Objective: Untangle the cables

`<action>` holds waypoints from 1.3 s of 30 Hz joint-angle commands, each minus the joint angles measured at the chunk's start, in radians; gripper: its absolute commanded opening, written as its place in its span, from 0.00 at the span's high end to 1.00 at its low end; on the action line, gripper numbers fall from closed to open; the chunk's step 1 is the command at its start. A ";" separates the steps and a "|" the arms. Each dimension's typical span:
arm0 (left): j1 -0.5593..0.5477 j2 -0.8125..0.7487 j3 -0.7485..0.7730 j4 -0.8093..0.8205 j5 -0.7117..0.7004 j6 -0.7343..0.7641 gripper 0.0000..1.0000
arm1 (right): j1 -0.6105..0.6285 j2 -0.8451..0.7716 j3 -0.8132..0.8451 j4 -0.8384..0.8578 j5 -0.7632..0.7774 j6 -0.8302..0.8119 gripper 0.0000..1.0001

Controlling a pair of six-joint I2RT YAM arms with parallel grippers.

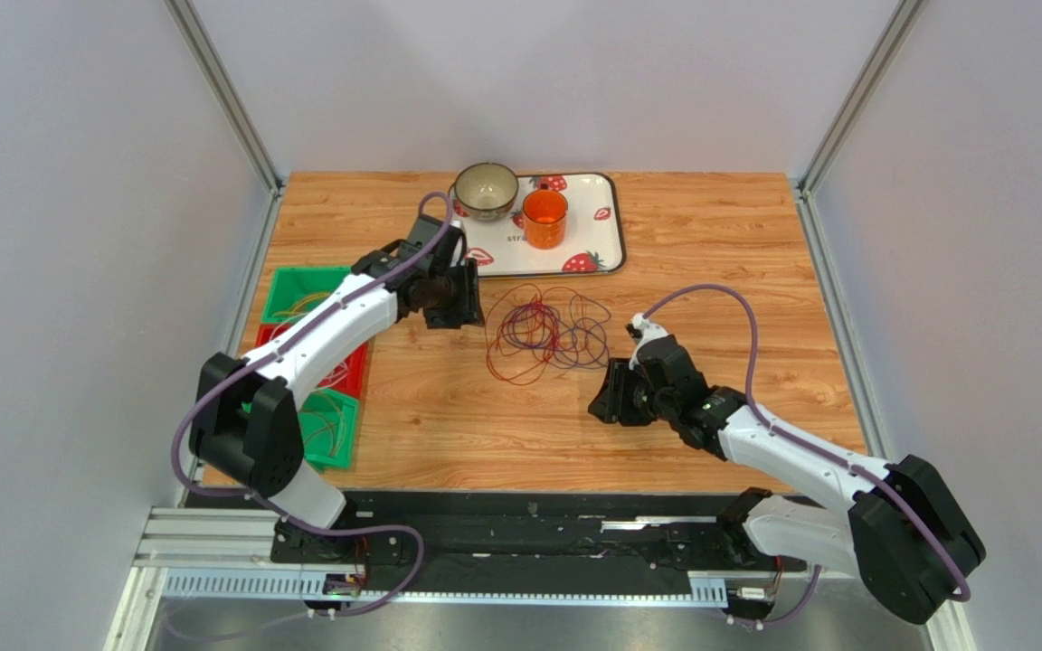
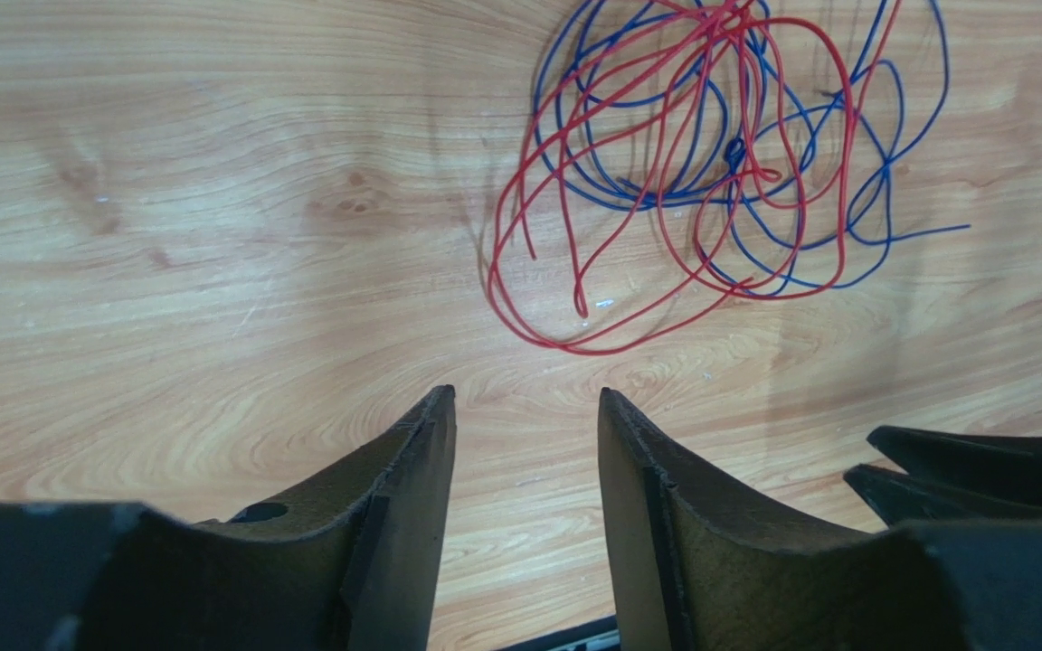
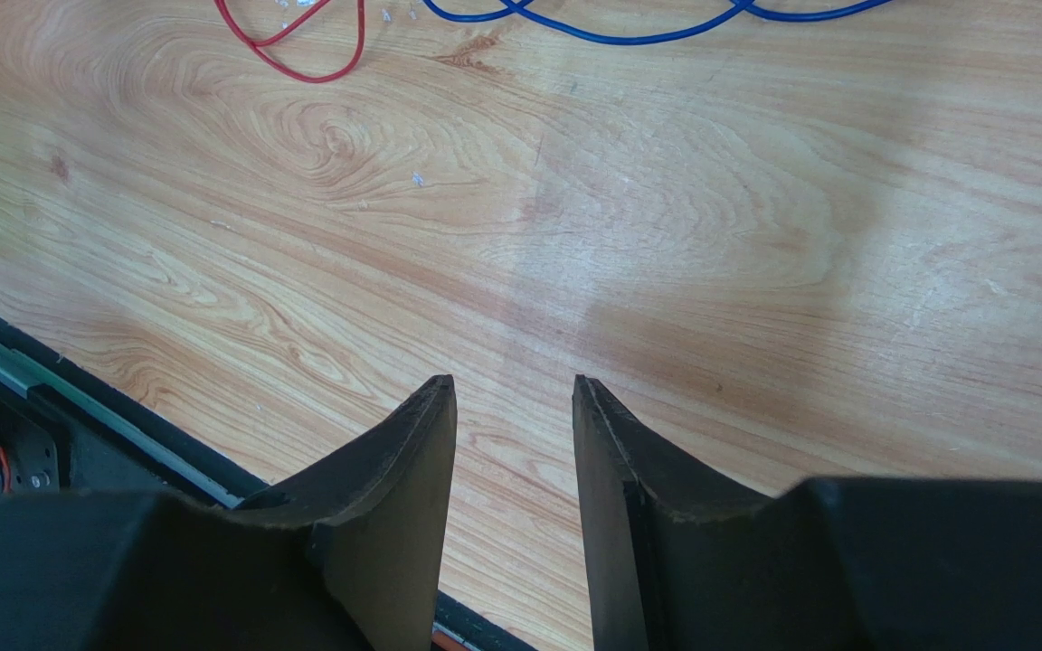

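The cables (image 1: 544, 332) lie as one loose tangle of thin red and blue-purple loops on the wooden table, mid-table. My left gripper (image 1: 476, 309) is open and empty just left of the tangle. In the left wrist view the tangle (image 2: 703, 176) lies ahead and to the right of my left gripper (image 2: 524, 400), not touching it. My right gripper (image 1: 601, 404) is open and empty, near and right of the tangle. In the right wrist view my right gripper (image 3: 513, 387) hovers over bare wood, with a red loop (image 3: 298, 61) and a blue strand (image 3: 622, 33) at the top edge.
A strawberry-print tray (image 1: 597, 255) at the back holds a bowl (image 1: 486, 190) and an orange cup (image 1: 544, 217). Green bins (image 1: 298, 290) and a red bin (image 1: 346, 369) with wires stand at the left edge. The table's front edge (image 3: 105, 407) is close to my right gripper.
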 commanded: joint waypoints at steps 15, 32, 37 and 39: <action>-0.117 0.301 0.121 0.117 -0.050 -0.083 0.64 | 0.004 0.011 0.012 0.044 0.004 -0.001 0.59; -0.163 -0.013 0.642 -0.205 -0.059 0.066 1.00 | 0.002 0.003 0.009 0.044 0.007 0.001 0.60; -0.206 -0.154 0.721 -0.170 -0.001 0.159 1.00 | 0.004 -0.002 0.006 0.042 0.012 0.004 0.59; -0.206 -0.202 0.682 -0.120 -0.003 0.175 1.00 | 0.002 -0.002 0.006 0.042 0.013 0.004 0.60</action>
